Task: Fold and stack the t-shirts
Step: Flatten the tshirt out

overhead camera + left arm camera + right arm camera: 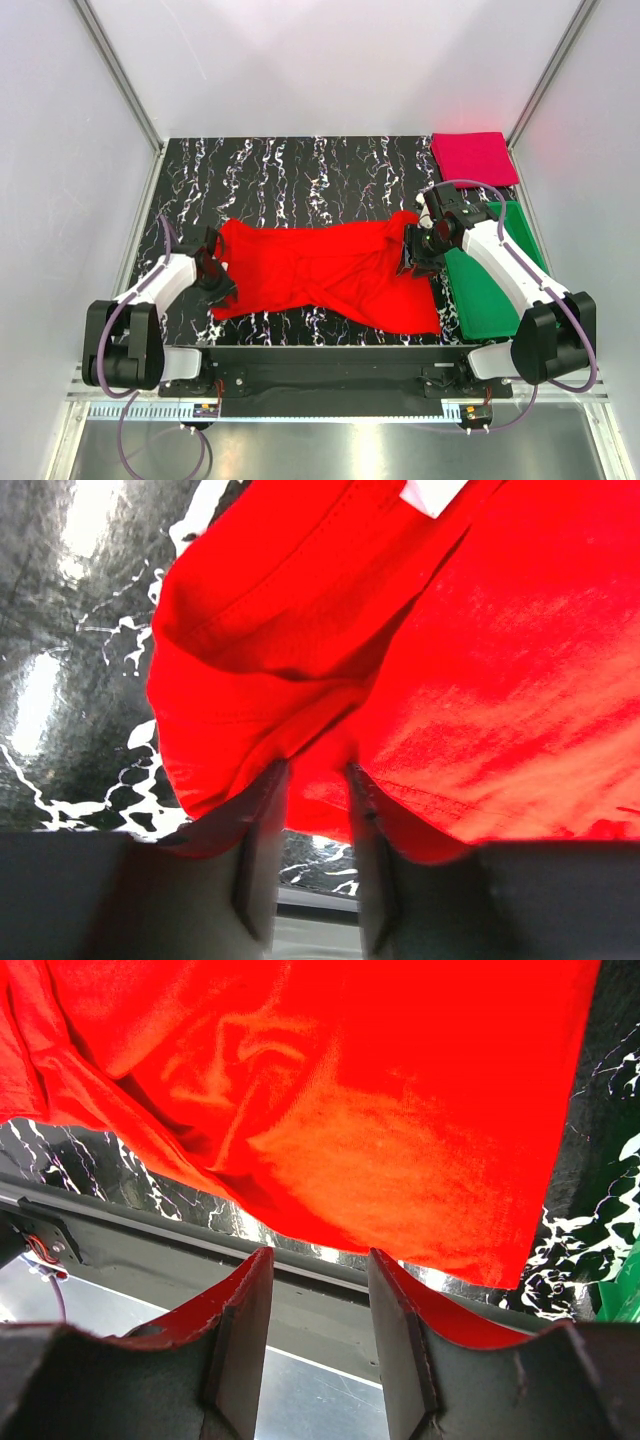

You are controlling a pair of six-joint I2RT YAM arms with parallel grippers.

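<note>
The red shirt (pixel 330 275) lies spread on the counter (pixel 300 165), long axis left to right, between both hands: the left hand (pixel 214 268) sits half closed around its left end, grip unclear, the right hand (pixel 412 252) parted at its right end.

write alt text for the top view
A red shirt lies spread across a black marbled table, with the left tool at its left end and the right tool at its right. A folded crimson shirt sits in the far right corner, a green tray nearer the arms.
</note>
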